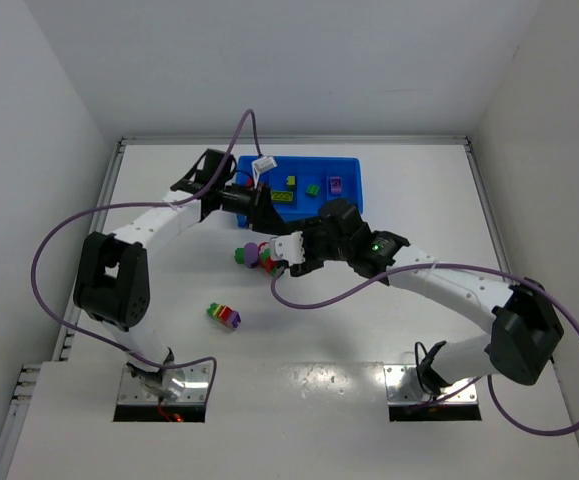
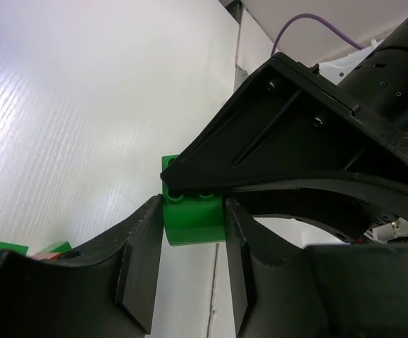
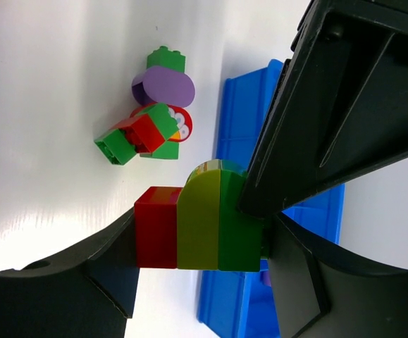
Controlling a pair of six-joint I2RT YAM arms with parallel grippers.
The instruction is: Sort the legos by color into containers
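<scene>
My right gripper (image 3: 200, 243) is shut on a stack of red, yellow-green and green legos (image 3: 198, 227), held endwise between its fingers above the table. My left gripper (image 2: 193, 236) is shut on the green brick (image 2: 193, 220) at one end of that stack. Its black finger (image 3: 344, 98) crosses the right wrist view. In the top view both grippers, left (image 1: 266, 212) and right (image 1: 287, 252), meet just in front of the blue tray (image 1: 352, 172). The tray holds yellow-green (image 1: 282, 198), green (image 1: 312, 188) and purple (image 1: 335, 184) bricks. A loose multicolour pile (image 1: 252, 254) lies beside them.
A small green, yellow, red and purple stack (image 1: 224, 316) lies alone nearer the left arm's base. The loose pile (image 3: 154, 127) of green, purple and red pieces sits just in front of the tray's left end. White walls ring the table.
</scene>
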